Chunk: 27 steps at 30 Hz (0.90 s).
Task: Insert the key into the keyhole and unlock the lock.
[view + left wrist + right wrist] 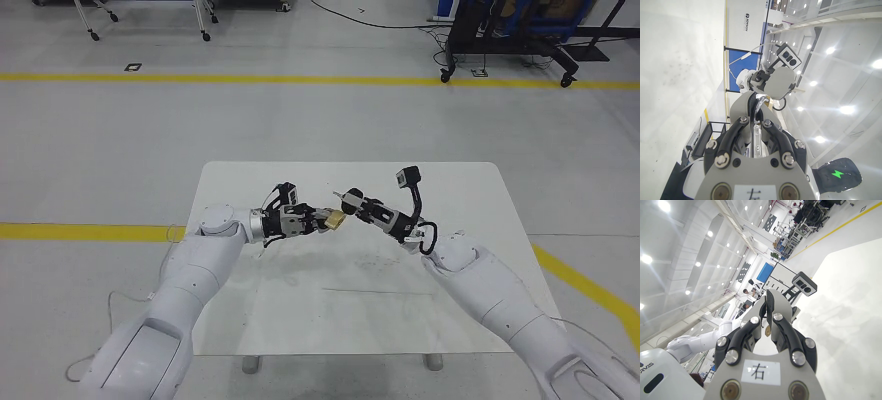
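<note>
A brass padlock [334,220] hangs above the middle of the white table [460,200]. My left gripper [312,220] is shut on it. In the left wrist view the silver shackle [759,106] runs between the left gripper's [757,102] fingers, and a strip of the brass body [769,103] shows past them. My right gripper [351,206] is right beside the padlock, on the side away from the left arm. It is shut on the key, whose blade sticks out past the fingertips [770,302]. The keyhole is hard to make out.
Yellow floor lines run beyond and beside the table. Wheeled racks [150,15] and a dark frame [510,40] stand far off on the floor. Both arms meet over the table's middle.
</note>
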{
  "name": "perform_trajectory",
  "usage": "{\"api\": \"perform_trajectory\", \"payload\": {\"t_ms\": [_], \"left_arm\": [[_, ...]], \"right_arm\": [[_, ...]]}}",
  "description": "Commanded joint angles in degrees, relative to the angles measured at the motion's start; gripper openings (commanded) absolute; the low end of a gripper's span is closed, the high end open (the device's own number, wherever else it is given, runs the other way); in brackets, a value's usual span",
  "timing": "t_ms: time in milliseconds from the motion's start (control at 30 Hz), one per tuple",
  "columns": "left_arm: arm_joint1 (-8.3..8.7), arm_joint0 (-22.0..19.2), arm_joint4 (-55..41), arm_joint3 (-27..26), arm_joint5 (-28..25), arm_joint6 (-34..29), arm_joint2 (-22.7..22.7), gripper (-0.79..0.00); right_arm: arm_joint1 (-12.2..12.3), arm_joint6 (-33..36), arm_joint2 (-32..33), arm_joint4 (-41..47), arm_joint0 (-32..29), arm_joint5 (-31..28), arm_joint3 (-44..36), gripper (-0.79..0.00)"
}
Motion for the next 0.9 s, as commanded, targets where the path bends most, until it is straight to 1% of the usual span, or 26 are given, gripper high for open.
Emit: {"api": "perform_trajectory", "payload": {"t_ms": [0, 100, 267, 333, 600, 700, 767, 833, 867], "left_arm": [[-0.14, -0.3, -0.4, 0.6, 0.7, 0.4, -0.1, -0.785], [-0.29, -0.7, -0.8, 1.5, 1.4, 1.2, -0.3, -0.785], [-0.55, -1.3, -2.1, 3.0, 2.6, 3.4, -1.0, -0.785], [-0.56, -1.7, -1.6, 3.7, 3.2, 4.8, -0.9, -0.785], [-0.56, -1.7, -1.6, 3.7, 3.2, 4.8, -0.9, -0.785], [-0.52, -0.1, 0.4, 1.0, 5.1, 7.3, -0.2, -0.785], [-0.34, 0.5, 0.9, 0.0, 7.1, 8.7, -0.3, -0.785], [-0.12, 0.9, 1.7, -1.0, 8.6, 9.4, -0.3, -0.785], [-0.03, 1.0, 1.9, -1.3, 9.9, 9.3, -0.3, -0.785]], "right_arm": [[-0.1, 2.2, 0.0, -0.1, 0.0, -0.1, -0.1, -0.785], [0.0, 4.0, 1.1, 1.2, -0.8, -1.8, -0.7, -0.785], [0.6, 3.5, 4.5, 1.4, -3.1, -3.3, -2.9, -0.785], [0.7, 3.7, 4.7, 1.8, -3.4, -3.5, -3.3, -0.785], [0.7, 3.7, 4.7, 1.8, -3.4, -3.5, -3.3, -0.785], [0.6, 3.1, 4.9, 1.7, -3.8, -3.8, -4.0, -0.785], [0.8, 0.8, 6.2, -4.6, -3.7, -3.9, -3.4, -0.785], [1.1, -1.0, 7.4, -11.2, -4.2, -5.4, -4.5, -0.785], [1.5, -1.1, 8.5, -16.3, -4.0, -5.9, -4.6, -0.785]]}}
